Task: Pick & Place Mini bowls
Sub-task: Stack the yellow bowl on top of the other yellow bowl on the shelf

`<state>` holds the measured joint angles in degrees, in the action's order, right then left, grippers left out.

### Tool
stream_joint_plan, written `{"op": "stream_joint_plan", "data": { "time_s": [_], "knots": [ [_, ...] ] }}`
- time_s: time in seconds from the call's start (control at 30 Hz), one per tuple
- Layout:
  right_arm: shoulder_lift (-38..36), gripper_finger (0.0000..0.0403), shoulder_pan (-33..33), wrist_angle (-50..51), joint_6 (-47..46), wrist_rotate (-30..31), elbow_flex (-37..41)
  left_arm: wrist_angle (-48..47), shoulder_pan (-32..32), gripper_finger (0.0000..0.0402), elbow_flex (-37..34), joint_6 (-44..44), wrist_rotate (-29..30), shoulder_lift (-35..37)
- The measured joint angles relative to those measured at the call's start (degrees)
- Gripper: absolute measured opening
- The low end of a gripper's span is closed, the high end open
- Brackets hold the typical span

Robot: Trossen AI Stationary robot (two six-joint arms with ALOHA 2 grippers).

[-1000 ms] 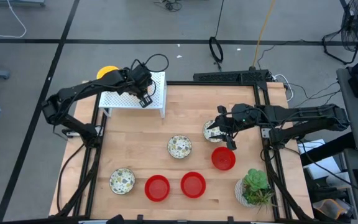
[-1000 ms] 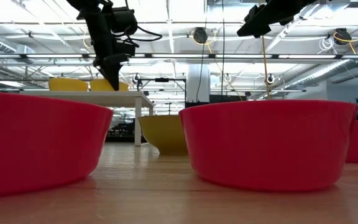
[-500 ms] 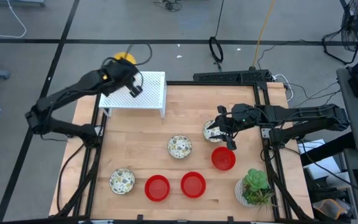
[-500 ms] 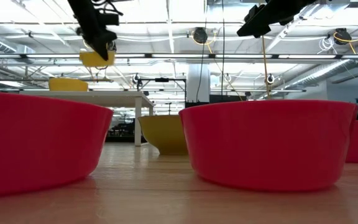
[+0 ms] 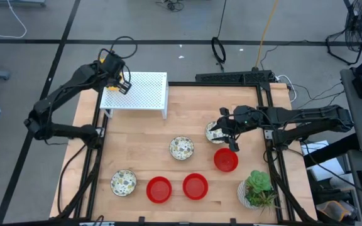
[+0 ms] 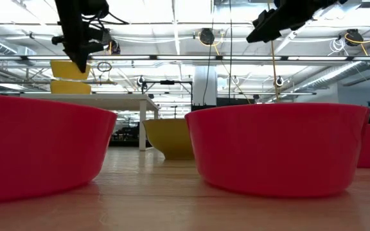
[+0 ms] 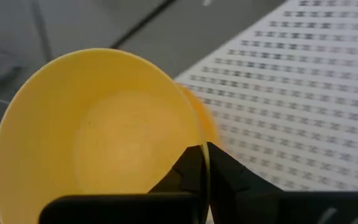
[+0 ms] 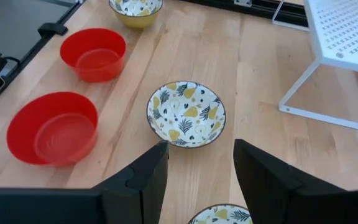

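My left gripper [image 7: 204, 152] is shut on a plain yellow bowl [image 7: 98, 137], up over the left far corner of the white perforated rack [image 5: 140, 91]. In the low view this bowl [image 6: 69, 69] hangs just above a second yellow bowl [image 6: 69, 86] that sits on the rack. My right gripper [image 8: 201, 168] is open, hovering above a floral bowl [image 5: 213, 130] at the table's right. Two more floral bowls [image 5: 181, 148] [image 5: 123, 182] and three red bowls [image 5: 159, 189] [image 5: 195, 186] [image 5: 225, 160] rest on the wood. My left gripper pinches the yellow bowl's rim [image 7: 196, 130], one finger [image 7: 188, 168] inside the bowl and the other [image 7: 229, 171] outside. The fingers come from above, pointing down. The bowl is lifted clear and hangs about level, open side up, over the rack.
A green potted plant [image 5: 256, 188] stands at the near right corner, close to one red bowl. The rack stands on legs at the table's far left. Black frame rails [image 5: 272, 157] run along the table's sides. Bare wood lies between the rack and the floral bowls.
My left gripper took hold of a yellow bowl on the rack, lifted it clear and carried it toward the table's left and far side, until it hangs over the other yellow bowl on the rack. The right arm kept still.
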<state>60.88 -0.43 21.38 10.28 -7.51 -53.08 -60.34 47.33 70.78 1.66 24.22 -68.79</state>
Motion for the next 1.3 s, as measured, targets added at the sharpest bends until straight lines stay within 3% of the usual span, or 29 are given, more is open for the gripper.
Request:
{"op": "stream_joint_plan", "data": {
  "time_s": [0.13, 0.37, 0.6, 0.97, 1.07, 1.3],
  "knots": [
    [0.0, 0.0169, 0.0, -0.2, 0.4, 0.0, 1.8, 0.4, 1.1, 0.0022, 0.0, -0.5, -2.2, -0.2],
    [0.0, 0.0169, 0.0, -0.9, 0.3, 0.0, 4.1, 0.1, 1.1, 0.0006, 0.0, 0.5, -2.6, -0.2],
    [0.0, 0.0169, 0.0, -3.6, 0.3, 0.0, 5.2, 0.1, 1.1, 0.0034, 0.0, 0.6, -4.4, -2.3],
    [0.0, 0.0169, 0.0, -3.5, 0.3, 0.0, 5.8, 0.3, 1.6, 0.0008, 0.0, 0.4, -4.4, -4.7],
    [0.0, 0.0169, 0.0, -3.5, 0.3, 0.0, 5.8, 0.4, 1.6, 0.0027, 0.0, 0.4, -4.2, -4.7],
    [0.0, 0.0169, 0.0, -3.8, 0.4, 0.1, 5.8, 0.4, 1.6, 0.012, 0.0, -1.0, -4.1, -4.6]
  ]
}}
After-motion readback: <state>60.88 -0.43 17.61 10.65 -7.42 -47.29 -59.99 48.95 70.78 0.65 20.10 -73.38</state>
